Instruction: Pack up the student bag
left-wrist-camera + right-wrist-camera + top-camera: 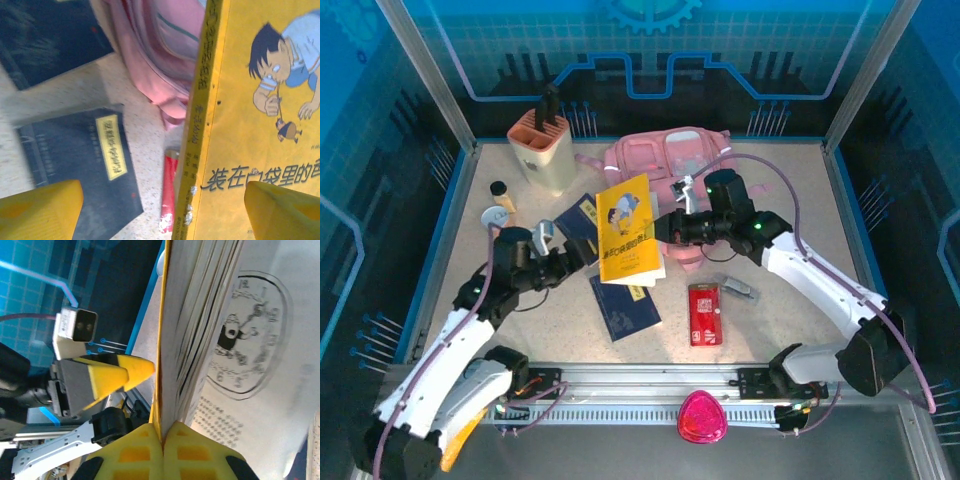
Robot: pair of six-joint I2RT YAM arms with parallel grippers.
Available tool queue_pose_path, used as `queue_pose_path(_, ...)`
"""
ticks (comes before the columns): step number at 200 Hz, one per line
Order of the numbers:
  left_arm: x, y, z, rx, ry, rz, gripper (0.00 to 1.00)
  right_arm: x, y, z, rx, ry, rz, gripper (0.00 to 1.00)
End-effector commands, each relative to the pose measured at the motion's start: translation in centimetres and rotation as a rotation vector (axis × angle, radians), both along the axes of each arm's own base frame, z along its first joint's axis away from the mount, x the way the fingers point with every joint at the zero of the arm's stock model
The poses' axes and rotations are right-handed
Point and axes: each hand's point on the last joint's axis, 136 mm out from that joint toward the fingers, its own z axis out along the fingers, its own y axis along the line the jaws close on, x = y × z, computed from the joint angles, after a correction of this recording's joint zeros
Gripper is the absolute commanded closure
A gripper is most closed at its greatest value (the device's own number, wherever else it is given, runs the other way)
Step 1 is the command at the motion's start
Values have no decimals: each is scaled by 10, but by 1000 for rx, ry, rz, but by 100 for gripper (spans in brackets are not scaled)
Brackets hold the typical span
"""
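Top external: right gripper [660, 228] clamps yellow book [625, 235], student bag [655, 160] just behind; left gripper [578, 264] wide.

The yellow book [240, 125] has "装在口袋里的" printed on its cover, cut off at the frame edge.

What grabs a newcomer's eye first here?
The yellow picture book, held in the middle of the table by the shut right end effector. The left end effector stands open around its spine. Behind them lies the pink student bag.
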Motion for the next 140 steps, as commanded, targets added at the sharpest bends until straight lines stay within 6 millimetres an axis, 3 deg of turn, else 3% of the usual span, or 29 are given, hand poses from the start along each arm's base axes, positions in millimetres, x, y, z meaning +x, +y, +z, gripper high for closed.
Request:
queue_pose_path(1,18,-30,24,-155,-118,-45,17,-6,-1,31,115,-52,53,100)
queue_pose_path(47,22,-63,38,-195,-180,-98,30,-2,-9,41,169,-53,32,100)
queue_pose_path(86,23,-72,54,-233,-231,-114,54,5,-22,24,159,-19,-2,100)
queue_pose_path(140,23,-89,73,-265,-297,-154,71,8,-28,4,135,11,-19,99)
